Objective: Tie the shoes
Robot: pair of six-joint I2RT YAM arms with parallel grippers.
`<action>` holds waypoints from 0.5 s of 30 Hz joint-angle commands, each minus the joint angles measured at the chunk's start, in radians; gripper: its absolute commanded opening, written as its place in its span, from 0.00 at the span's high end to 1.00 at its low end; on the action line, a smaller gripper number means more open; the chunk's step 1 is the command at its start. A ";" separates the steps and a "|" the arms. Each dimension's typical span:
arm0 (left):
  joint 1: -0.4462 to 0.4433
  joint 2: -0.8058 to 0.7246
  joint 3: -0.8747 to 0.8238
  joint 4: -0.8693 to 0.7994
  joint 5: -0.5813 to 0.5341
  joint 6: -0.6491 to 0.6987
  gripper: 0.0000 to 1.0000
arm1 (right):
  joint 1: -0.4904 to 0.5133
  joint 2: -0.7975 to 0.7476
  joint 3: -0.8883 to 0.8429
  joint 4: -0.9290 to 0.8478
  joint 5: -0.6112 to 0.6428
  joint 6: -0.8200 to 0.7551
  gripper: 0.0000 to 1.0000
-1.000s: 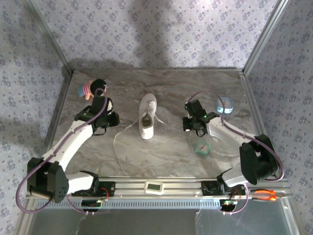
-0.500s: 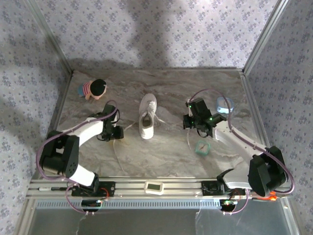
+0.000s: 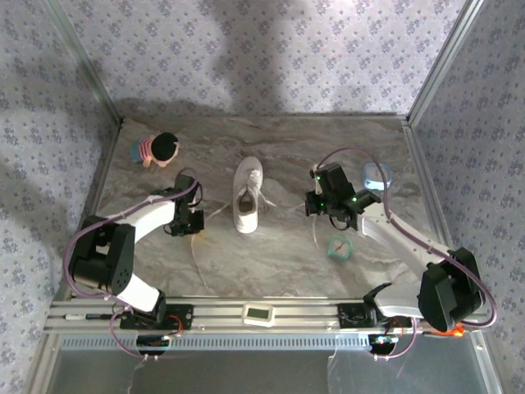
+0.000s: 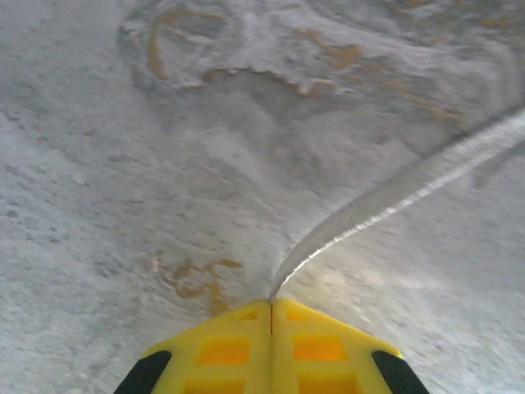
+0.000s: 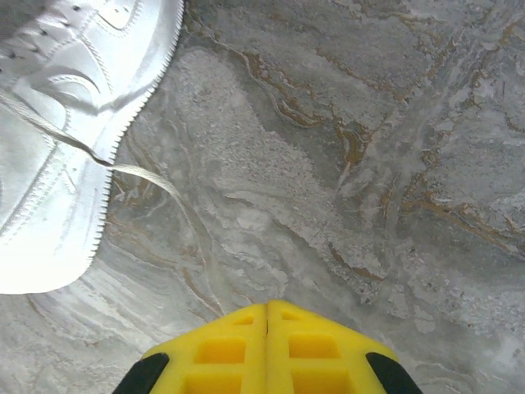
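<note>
The doll [image 3: 156, 149] lies near the table's [image 3: 271, 263] far left corner, as it did a second ago. The left gripper [image 4: 271, 304] reached up beside the doll then. It has since come down to the table, and its yellow fingers are now pinched together on a lace [image 4: 394, 193] that trails off across the marble. The white sneaker [image 3: 248, 195] sits mid-table, unmoved. Just right of it hangs the right gripper [image 5: 267, 305], fingers together with the other lace between them, its place barely changed.
</note>
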 commanded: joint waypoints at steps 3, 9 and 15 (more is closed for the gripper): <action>-0.058 -0.137 0.055 -0.013 0.063 -0.002 1.00 | 0.003 0.020 -0.005 0.050 -0.084 0.036 1.00; -0.066 0.006 0.179 0.087 0.172 -0.010 1.00 | 0.012 0.247 0.039 0.244 -0.273 0.116 1.00; -0.113 0.192 0.238 0.219 0.245 -0.070 1.00 | 0.061 0.533 0.199 0.309 -0.407 0.108 1.00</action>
